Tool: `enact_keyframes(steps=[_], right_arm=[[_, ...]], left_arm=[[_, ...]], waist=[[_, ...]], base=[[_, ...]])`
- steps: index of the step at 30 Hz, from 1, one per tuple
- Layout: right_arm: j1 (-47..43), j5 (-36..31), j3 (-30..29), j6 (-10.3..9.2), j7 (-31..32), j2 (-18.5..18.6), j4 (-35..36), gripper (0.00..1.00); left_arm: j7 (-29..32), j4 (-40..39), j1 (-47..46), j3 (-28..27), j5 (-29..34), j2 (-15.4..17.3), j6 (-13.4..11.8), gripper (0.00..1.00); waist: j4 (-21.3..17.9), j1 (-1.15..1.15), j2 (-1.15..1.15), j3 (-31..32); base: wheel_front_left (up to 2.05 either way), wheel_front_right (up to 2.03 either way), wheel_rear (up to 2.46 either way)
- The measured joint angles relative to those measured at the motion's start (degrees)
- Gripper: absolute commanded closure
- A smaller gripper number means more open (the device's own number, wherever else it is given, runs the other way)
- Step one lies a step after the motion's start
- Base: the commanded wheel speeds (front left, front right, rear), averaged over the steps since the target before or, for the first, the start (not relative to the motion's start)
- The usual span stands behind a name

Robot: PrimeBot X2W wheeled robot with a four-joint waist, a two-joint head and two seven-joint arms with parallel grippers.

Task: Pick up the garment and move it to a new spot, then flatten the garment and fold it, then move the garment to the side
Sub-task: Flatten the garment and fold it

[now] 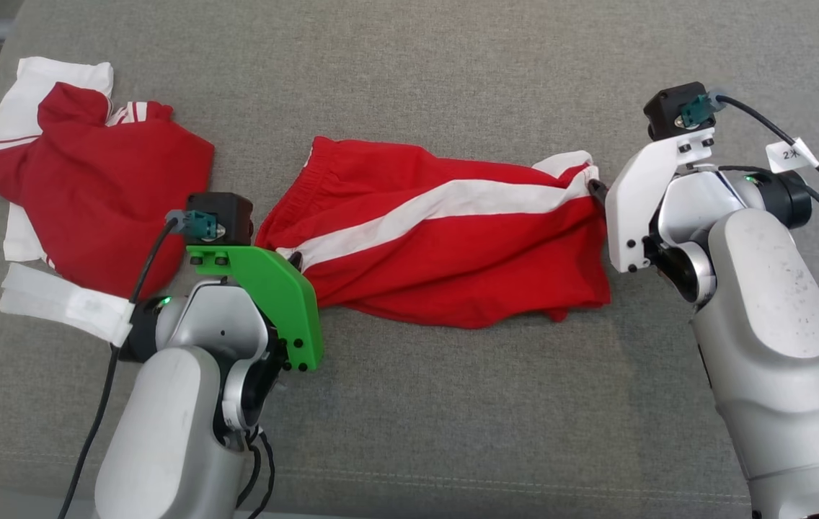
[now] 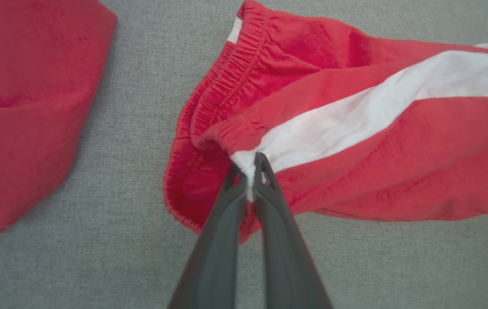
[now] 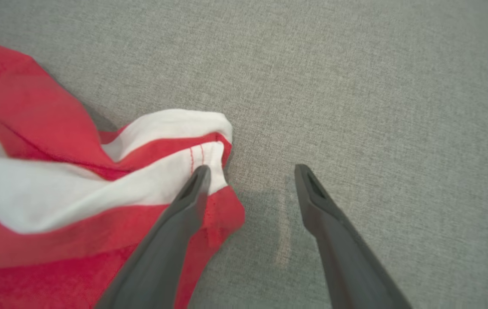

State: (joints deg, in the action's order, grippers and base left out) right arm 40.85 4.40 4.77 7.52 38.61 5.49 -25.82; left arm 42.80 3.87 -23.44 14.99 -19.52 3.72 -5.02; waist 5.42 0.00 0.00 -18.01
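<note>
**On the grey cushion point(image 1: 409, 65): left gripper point(image 2: 250, 168) pinching the red shorts point(image 1: 445, 238), right gripper point(image 3: 250, 171) wide at the far hem**

Across the middle of the cushion, the shorts lie stretched sideways, crumpled and partly twisted. The waistband point(image 2: 227, 81) is toward the robot's left and the leg hem point(image 3: 220, 148) toward its right. A white stripe point(image 2: 355, 111) runs along their length.

Left gripper: at the waistband end, fingers drawn together. A sliver of white cloth shows between the tips, right where the stripe meets the elastic. That is a grip on the shorts. In the head view the tips are mostly hidden behind the green bracket point(image 1: 272, 288), at the garment's near left corner.

Right gripper: at the opposite end, jaws spread wide. One finger point(image 3: 192, 189) lies over the white part of the hem; the other stands over bare cushion, apart from the cloth. The hem's corner pokes just past the first finger into the gap. Nothing is clamped.

A second red garment point(image 1: 99, 202) with white trim lies bunched at the far left, apart from the shorts, with grey cushion between them.
</note>
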Motion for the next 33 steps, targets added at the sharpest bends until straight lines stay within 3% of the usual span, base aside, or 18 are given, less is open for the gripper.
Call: enact_keyframes(steps=[14,16,17,21,22,27,33], right_arm=[[-2.4,3.64,-0.38,0.0,0.37,-1.65,2.37,0.01],[-1.84,3.69,-0.47,0.0,0.22,-1.76,1.74,0.26],[-1.58,3.69,-0.46,0.0,0.13,-1.81,1.43,0.47],[-0.9,3.7,-0.26,0.0,0.13,-2.05,0.32,0.94],[-0.76,3.58,-0.2,0.0,0.14,-2.05,0.21,1.0],[-0.79,3.63,0.1,0.0,-0.91,-1.89,0.65,1.0],[-0.96,3.96,-1.23,0.0,-5.72,-1.25,2.21,1.0]], left_arm=[[-1.15,0.4,0.12,0.1,-0.23,0.32,-0.53,1.0],[-1.49,0.57,-0.19,0.3,-0.52,0.32,-0.53,1.0],[-1.53,0.65,-0.38,0.49,-0.53,0.31,-0.52,1.0],[-2.04,1.13,-0.69,1.14,-1.08,0.19,-0.47,1.0],[-2.08,1.31,-0.7,1.24,-1.1,0.16,-0.47,1.0],[-4.16,1.65,-0.73,1.14,-1.87,0.0,-0.46,1.0],[-11.88,1.26,-1.61,-0.91,-4.02,-0.33,-0.18,1.0]], waist=[[0.41,0.0,0.0,-1.0],[0.57,0.0,0.0,-1.31],[0.67,0.0,0.0,-1.44],[1.08,0.0,0.0,-1.71],[1.12,0.0,0.0,-1.67],[1.08,0.0,0.0,-0.86],[0.48,0.0,0.0,0.96]], base=[[0.0,0.0,0.0],[0.0,0.0,0.0],[0.0,0.0,0.0],[0.0,0.0,0.0],[0.0,0.0,0.0],[0.0,0.0,0.0],[0.0,0.0,0.0]])
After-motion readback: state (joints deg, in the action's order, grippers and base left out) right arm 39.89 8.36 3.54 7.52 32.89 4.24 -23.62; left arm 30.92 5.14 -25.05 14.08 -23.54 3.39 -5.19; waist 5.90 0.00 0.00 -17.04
